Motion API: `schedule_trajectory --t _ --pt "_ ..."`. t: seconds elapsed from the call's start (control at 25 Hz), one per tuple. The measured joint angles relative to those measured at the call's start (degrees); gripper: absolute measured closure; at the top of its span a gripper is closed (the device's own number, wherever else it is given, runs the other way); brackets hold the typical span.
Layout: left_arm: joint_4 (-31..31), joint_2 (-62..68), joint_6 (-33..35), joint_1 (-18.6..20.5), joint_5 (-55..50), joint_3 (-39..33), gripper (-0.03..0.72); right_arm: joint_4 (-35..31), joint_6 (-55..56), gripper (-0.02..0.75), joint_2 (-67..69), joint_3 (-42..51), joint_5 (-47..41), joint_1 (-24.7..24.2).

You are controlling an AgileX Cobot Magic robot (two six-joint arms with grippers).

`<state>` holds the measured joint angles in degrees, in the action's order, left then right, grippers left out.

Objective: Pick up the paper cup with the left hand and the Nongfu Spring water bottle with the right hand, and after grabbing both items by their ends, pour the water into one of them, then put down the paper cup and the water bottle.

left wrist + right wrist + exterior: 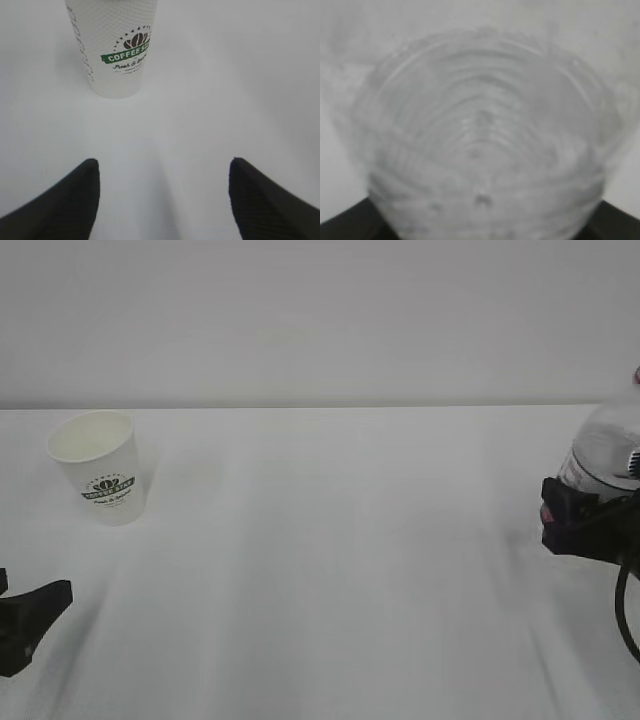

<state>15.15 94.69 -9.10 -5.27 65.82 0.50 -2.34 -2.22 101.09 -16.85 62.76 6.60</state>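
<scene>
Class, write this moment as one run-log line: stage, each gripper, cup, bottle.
stage: reach | left gripper: open, short of paper cup | right gripper: around water bottle, grip unclear | cup: upright on table

I see the paper cup (98, 468) standing upright at far left, white with a green coffee logo, empty. At the right edge, the Nongfu Spring water bottle (603, 452) shows clear and ribbed.
</scene>
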Motion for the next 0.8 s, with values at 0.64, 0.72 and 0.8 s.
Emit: schedule_trajectory --t 0.64,0.72,0.8 --pt "-3.12 0.13 1.09 0.00 0.00 4.77 0.101 1.24 -0.11 0.268 -6.97 0.25 -4.41 0.00" --pt "-3.12 0.13 2.99 0.00 0.00 4.77 0.101 1.66 -0.11 0.269 -6.97 0.25 -4.41 0.00" --pt "-3.19 0.13 4.17 0.00 0.00 5.29 0.101 2.34 -0.11 0.269 -6.97 0.25 -4.41 0.00"
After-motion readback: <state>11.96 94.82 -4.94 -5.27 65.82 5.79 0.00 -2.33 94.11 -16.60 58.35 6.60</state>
